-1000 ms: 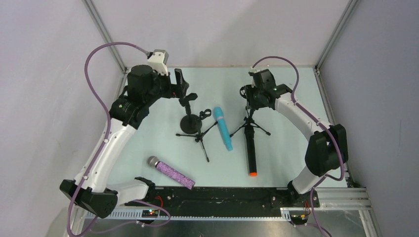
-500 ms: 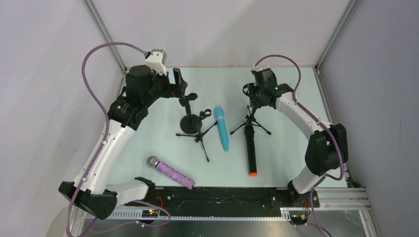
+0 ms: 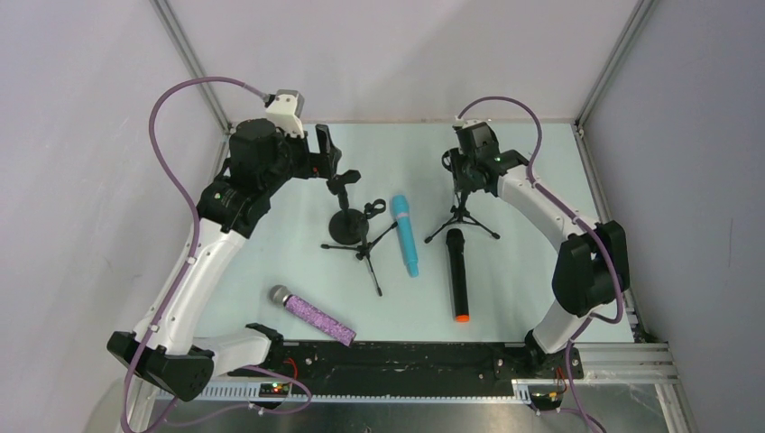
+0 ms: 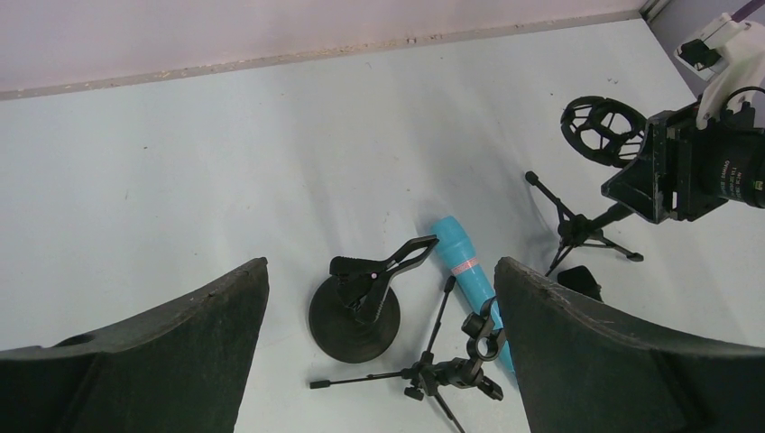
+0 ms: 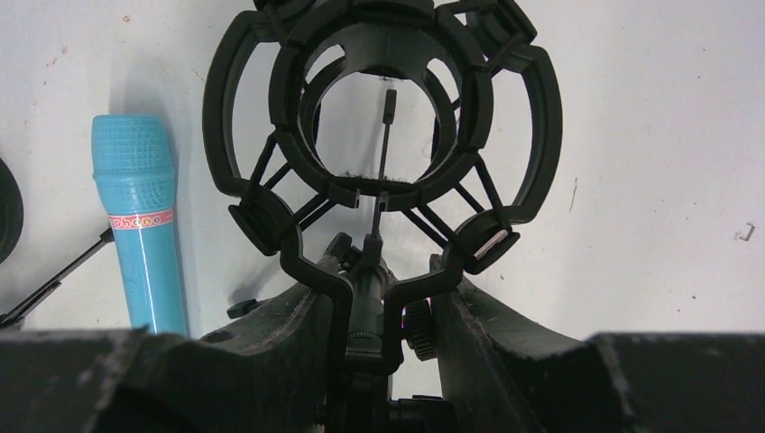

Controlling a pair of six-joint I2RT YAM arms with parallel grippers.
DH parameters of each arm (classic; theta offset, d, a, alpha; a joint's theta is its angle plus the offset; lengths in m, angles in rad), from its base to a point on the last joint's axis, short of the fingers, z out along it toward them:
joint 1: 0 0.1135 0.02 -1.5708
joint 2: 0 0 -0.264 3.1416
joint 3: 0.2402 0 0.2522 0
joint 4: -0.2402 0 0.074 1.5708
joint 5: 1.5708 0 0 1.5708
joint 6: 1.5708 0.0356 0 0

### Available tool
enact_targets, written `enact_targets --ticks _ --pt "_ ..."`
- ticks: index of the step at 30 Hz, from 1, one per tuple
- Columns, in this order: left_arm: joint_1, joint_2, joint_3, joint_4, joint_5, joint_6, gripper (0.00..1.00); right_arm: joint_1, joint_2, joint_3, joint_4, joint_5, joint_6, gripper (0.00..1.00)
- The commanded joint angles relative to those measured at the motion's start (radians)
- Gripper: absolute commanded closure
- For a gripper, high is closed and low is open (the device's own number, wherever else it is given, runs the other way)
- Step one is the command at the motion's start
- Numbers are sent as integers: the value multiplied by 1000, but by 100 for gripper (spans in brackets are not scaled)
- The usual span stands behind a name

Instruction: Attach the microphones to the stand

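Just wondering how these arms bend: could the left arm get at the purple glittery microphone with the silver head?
Probably yes. The purple glittery microphone lies by itself near that arm's base, nothing on or against it, and the left gripper is open and empty. It would have to fold well back, though.

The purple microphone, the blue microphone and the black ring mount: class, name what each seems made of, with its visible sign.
Purple microphone: glitter-coated body, sparkly speckle; silver head possibly metal mesh, too small to confirm.
Blue microphone: likely matte moulded plastic, its grille the same colour as the body.
Ring mount: probably black plastic, dull sheen, thin moulded struts.
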Motion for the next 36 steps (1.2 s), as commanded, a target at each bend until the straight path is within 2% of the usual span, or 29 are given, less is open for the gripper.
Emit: enact_targets --ticks 1,3,8,17,30,36 --pt "-5 -21 -11 30 -8 22 2 8 13 45 48 -4 -39 60" --pt "-5 -23 -12 30 -8 22 2 8 15 45 45 -7 -45 53" --pt "-6 -26 -11 32 -14 24 2 7 16 45 35 -3 -42 27" --pt "-5 -33 -13 32 -28 31 2 -7 -60 45 26 -80 -9 2" --pt "-6 -47 -18 31 -66 46 2 -10 -263 63 -1 -101 27 1" --pt "-6 -60 -24 31 -144 72 2 20 -355 74 9 -195 37 1"
